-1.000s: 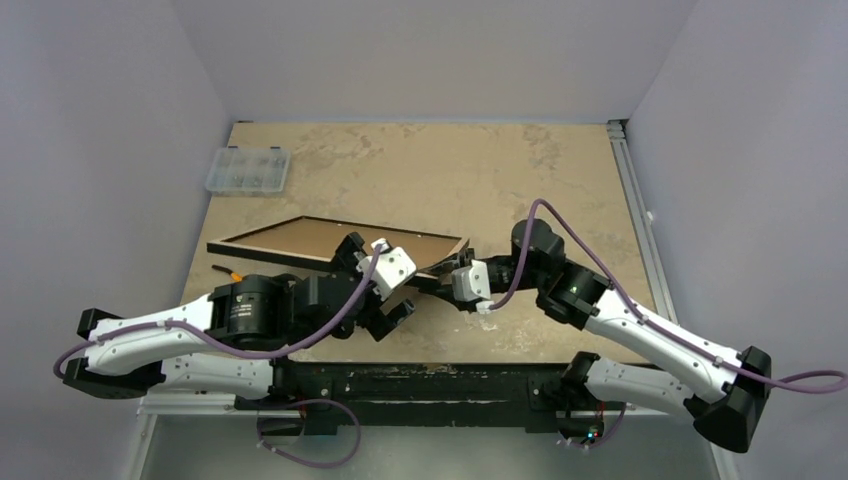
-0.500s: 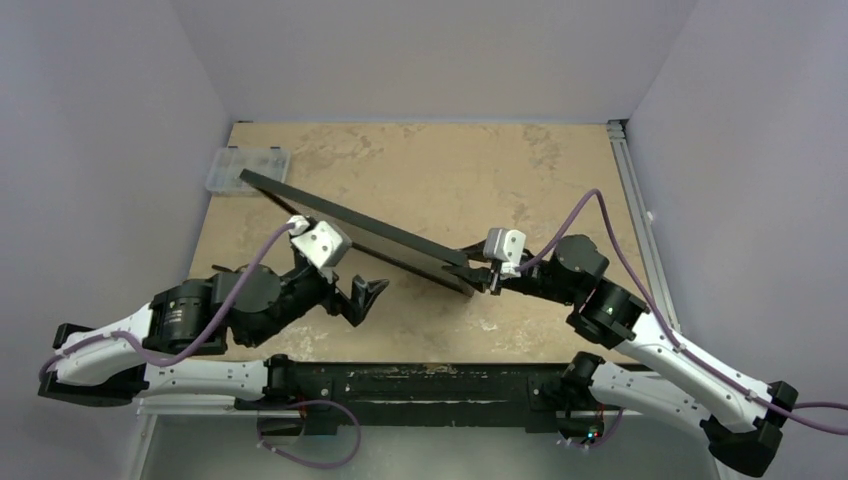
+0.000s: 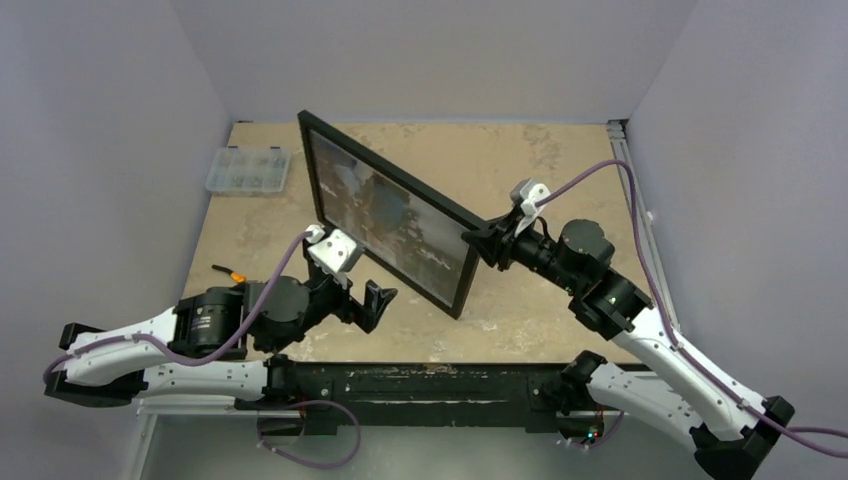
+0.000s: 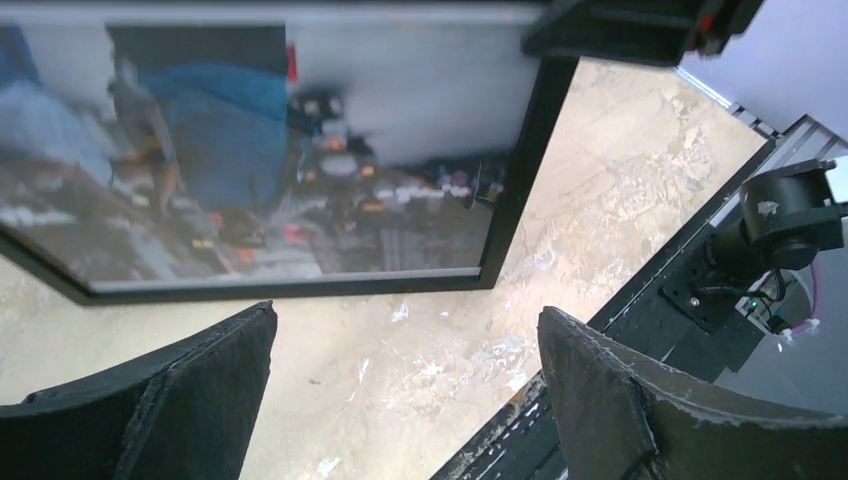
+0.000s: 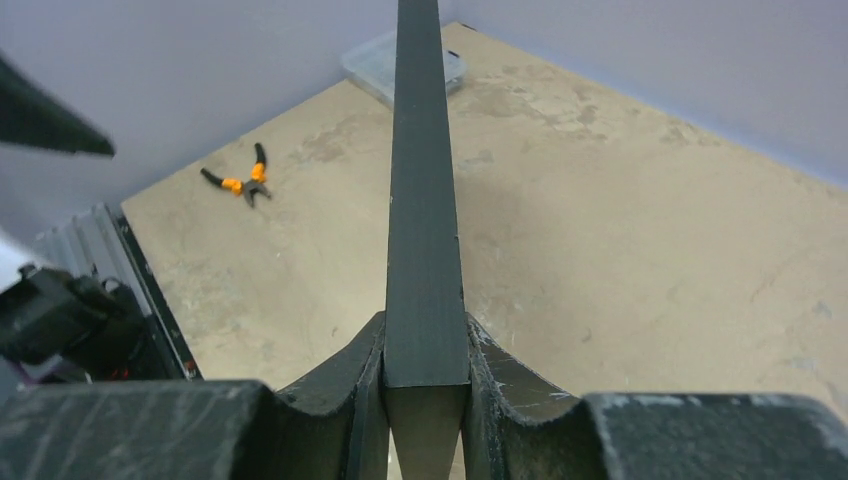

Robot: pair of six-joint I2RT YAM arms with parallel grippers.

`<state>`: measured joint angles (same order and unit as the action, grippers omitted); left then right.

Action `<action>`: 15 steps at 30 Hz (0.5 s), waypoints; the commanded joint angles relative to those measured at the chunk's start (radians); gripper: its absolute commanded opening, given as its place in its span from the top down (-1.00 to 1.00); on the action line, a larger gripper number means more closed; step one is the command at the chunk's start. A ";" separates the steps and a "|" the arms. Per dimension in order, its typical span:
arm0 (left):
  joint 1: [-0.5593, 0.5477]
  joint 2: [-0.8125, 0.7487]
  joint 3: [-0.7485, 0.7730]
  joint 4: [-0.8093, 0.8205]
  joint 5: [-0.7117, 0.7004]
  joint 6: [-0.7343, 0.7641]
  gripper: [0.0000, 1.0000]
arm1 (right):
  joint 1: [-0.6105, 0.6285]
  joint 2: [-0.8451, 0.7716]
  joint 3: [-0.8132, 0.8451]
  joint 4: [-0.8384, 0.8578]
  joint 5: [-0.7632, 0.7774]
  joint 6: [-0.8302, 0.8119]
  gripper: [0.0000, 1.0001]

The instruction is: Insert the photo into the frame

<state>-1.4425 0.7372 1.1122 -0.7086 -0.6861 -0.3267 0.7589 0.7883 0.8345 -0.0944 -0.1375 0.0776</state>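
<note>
1. Black frame point(image 3: 470, 272) stands up on its edge over the table point(image 3: 560, 170), one short side clamped between the right gripper's point(image 3: 490, 240) fingers.
2. The photo point(image 3: 390, 215) shows through the front, so it looks already seated.
3. The left gripper point(image 3: 370, 300) is in front of the frame with its jaws wide apart, touching nothing.
4. Likely left to do: set the frame down and release it. Its back is hidden.

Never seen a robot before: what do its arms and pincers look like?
The left arm and right arm have white shells with black joints, and a purple cable loops along each. The left pincer and right pincer each have two black fingers, with a white box behind.
</note>
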 commanded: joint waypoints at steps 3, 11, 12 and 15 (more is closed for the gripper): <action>-0.006 0.020 -0.044 0.008 -0.046 -0.130 -1.00 | -0.200 0.064 -0.002 -0.057 -0.148 0.219 1.00; 0.001 0.061 -0.125 -0.033 -0.095 -0.356 -1.00 | -0.376 0.143 -0.088 -0.037 -0.285 0.332 1.00; 0.005 0.067 -0.134 -0.035 -0.095 -0.390 -1.00 | -0.393 0.144 -0.110 -0.026 -0.290 0.345 1.00; 0.033 0.090 -0.169 -0.046 -0.077 -0.505 -1.00 | -0.448 0.147 -0.188 0.012 -0.302 0.375 1.00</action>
<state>-1.4364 0.8078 0.9760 -0.7406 -0.7471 -0.6426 0.3515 0.9089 0.7582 -0.0128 -0.3737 0.4595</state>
